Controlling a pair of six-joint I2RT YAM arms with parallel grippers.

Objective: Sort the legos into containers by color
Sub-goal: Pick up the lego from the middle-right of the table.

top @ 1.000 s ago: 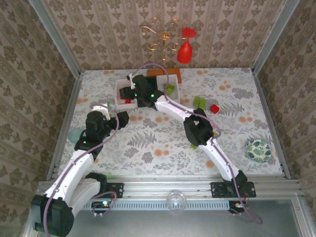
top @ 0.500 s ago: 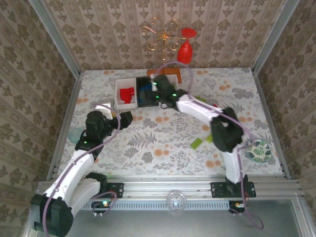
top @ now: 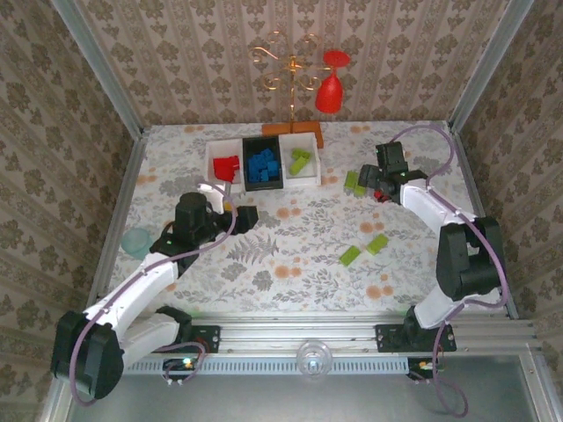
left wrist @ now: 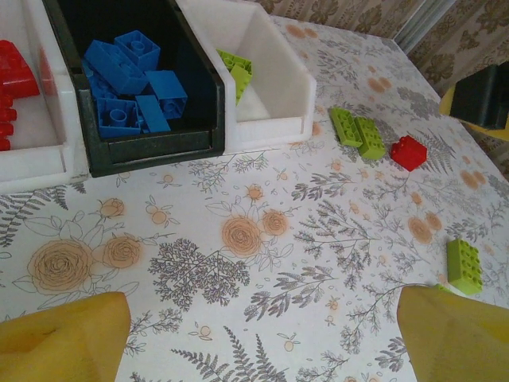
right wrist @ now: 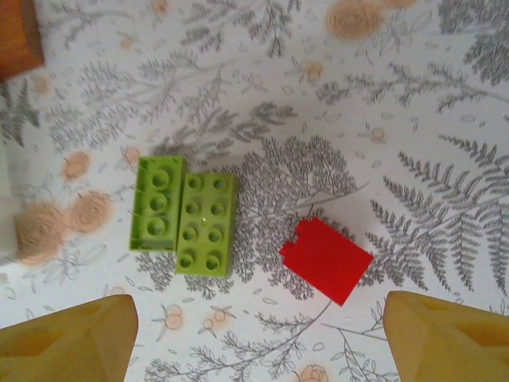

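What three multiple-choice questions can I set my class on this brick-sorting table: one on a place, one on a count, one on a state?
1. Where are the blue bricks?
A. in the black bin
B. in a white bin
C. in the bowl

2. How many green bricks lie loose on the table?
A. two
B. four
C. six

3. How is the right gripper?
A. shut on a red brick
B. shut on a green brick
C. open, holding nothing

Answers: 1 A, they lie in the middle bin. 2 B, a pair side by side and two more nearer the arms. 3 C, its fingers stand wide apart with nothing between.
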